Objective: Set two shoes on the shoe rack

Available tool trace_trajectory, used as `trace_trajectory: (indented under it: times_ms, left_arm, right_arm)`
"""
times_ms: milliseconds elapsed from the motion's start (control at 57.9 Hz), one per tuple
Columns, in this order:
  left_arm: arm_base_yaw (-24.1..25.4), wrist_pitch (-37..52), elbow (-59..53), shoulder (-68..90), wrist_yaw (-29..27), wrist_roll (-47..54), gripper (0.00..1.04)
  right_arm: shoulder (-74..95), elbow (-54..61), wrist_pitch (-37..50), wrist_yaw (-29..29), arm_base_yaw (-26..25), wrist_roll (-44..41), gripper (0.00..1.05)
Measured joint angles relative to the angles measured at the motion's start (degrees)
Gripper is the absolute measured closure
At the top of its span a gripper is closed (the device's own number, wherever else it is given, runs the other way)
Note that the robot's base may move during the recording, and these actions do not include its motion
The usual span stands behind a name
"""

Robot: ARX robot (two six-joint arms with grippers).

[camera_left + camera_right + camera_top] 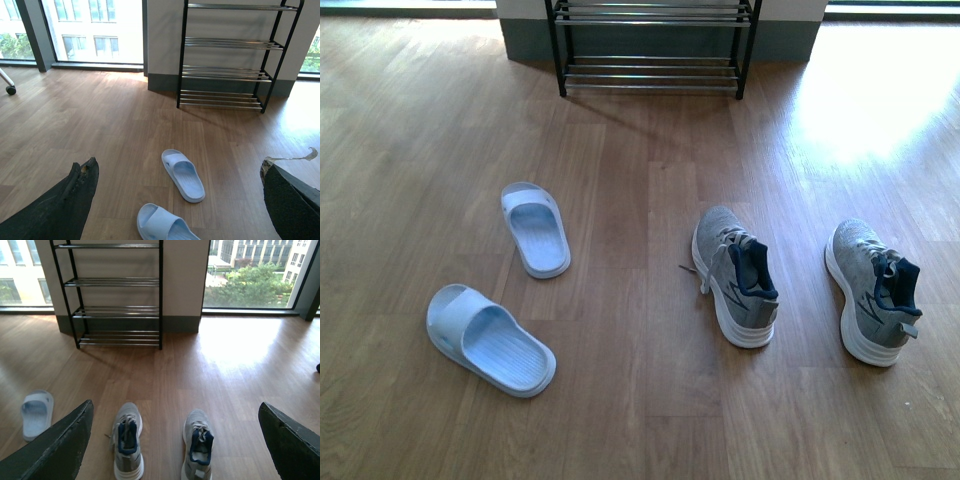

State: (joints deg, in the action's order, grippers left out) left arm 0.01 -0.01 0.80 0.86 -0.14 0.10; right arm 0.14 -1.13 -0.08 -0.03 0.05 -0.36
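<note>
The right pincer [176, 409] hangs above the wooden floor [225, 370] with its two black fingers [60, 445] spread wide and nothing between them. Down in that gap, just ahead of it, lie the two grey knit sneakers, side by side but apart. The inner sneaker [127, 440] is toward the left arm's side, a lace end trailing onto the boards, and the outer sneaker [196, 442] is beside it. Both sit upright on thick white soles, with their navy collars toward the pincer and their toes pointing away from it. The shoe rack [117, 310] stands well beyond the pincer, against the foot of a pale wall [182, 285] and somewhat to the left arm's side of the sneakers. Both sneakers are on the floor, well apart from the rack.

The left pincer [177, 166] is likewise spread open and grips nothing, and the black padding on its fingers [65, 205] is frayed at the tips. Ahead of it, in the gap, lie two pale blue slide sandals. The farther slide [183, 175] points roughly toward the rack, and the nearer slide [162, 225] is partly cut off from view. From this pincer the rack is well ahead and toward the right arm's side. A bright sun patch [865, 100] lies on the boards beyond the outer sneaker.
</note>
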Motion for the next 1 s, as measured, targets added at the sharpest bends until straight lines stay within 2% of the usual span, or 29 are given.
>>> trace_trajectory:
  times_ms: [1001]
  left_arm:
    - [0.0, 0.0, 0.0, 0.0, 0.2, 0.0, 0.09]
  right_arm:
    - [0.0, 0.0, 0.0, 0.2, 0.0, 0.0, 0.09]
